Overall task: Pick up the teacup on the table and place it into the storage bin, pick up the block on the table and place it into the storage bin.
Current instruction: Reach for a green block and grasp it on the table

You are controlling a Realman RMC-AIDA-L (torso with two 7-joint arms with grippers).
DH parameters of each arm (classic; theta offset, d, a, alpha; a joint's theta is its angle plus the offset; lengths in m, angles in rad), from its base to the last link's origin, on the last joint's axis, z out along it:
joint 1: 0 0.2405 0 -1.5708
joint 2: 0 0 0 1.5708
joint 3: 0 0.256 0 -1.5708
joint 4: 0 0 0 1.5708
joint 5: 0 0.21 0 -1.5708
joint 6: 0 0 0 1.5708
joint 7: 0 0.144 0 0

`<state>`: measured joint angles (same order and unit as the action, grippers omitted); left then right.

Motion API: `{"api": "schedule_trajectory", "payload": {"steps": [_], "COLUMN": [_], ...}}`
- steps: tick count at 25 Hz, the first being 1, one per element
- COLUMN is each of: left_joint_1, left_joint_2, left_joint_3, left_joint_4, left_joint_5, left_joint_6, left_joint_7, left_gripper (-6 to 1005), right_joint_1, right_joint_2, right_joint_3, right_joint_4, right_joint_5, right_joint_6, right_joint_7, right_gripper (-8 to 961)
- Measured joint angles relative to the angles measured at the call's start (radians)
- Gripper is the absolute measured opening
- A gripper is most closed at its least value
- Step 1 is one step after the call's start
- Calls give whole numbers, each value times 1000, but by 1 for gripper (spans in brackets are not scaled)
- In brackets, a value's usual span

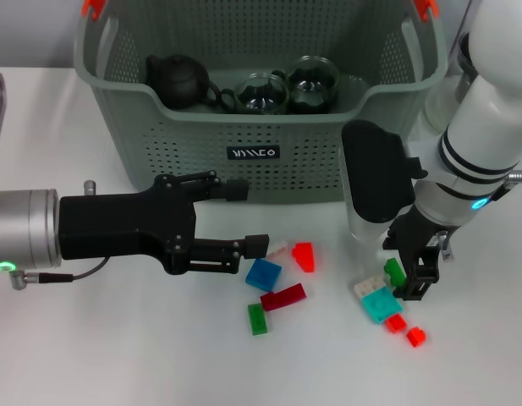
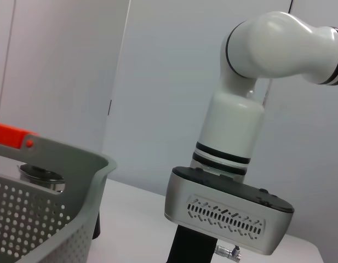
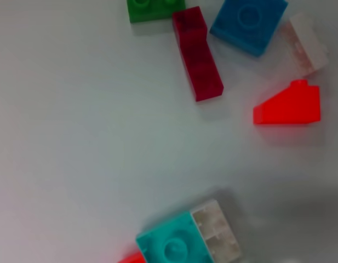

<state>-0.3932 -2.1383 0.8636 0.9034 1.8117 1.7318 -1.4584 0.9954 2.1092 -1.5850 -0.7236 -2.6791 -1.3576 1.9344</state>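
On the left, the left tool (image 1: pixel 239 218) hovered wide open above the table (image 1: pixel 117 355), holding nothing. Behind stood the storage bin (image 1: pixel 269 152) with glass teacups (image 1: pixel 265 93) inside. On the right, the right tool (image 1: pixel 410 277) pinched a small green block (image 1: pixel 394 271); so shallow a grip might let it slip.

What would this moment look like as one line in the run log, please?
left gripper: open, before storage bin | right gripper: still closing beside green block above table | bin: teapot, two glass cups
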Motion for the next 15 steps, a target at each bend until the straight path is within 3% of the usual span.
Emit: {"api": "schedule_trajectory", "payload": {"steps": [11,15], "left_joint_1": [2,2], "left_joint_2": [1,2], "left_joint_3": [0,0], "left_joint_4": [0,0], "left_joint_5": [-5,-4], "left_joint_6": [0,0], "left_joint_7": [0,0], "left_gripper": [857,857], "right_joint_1": [0,0], "right_joint_2": [0,-1], "right_joint_3": [-10,-4], "right_joint_4": [6,-2], "right_joint_5": [6,9], "right_joint_6": [-6,-9], "right_joint_7": [4,9], "right_gripper": [617,577]}}
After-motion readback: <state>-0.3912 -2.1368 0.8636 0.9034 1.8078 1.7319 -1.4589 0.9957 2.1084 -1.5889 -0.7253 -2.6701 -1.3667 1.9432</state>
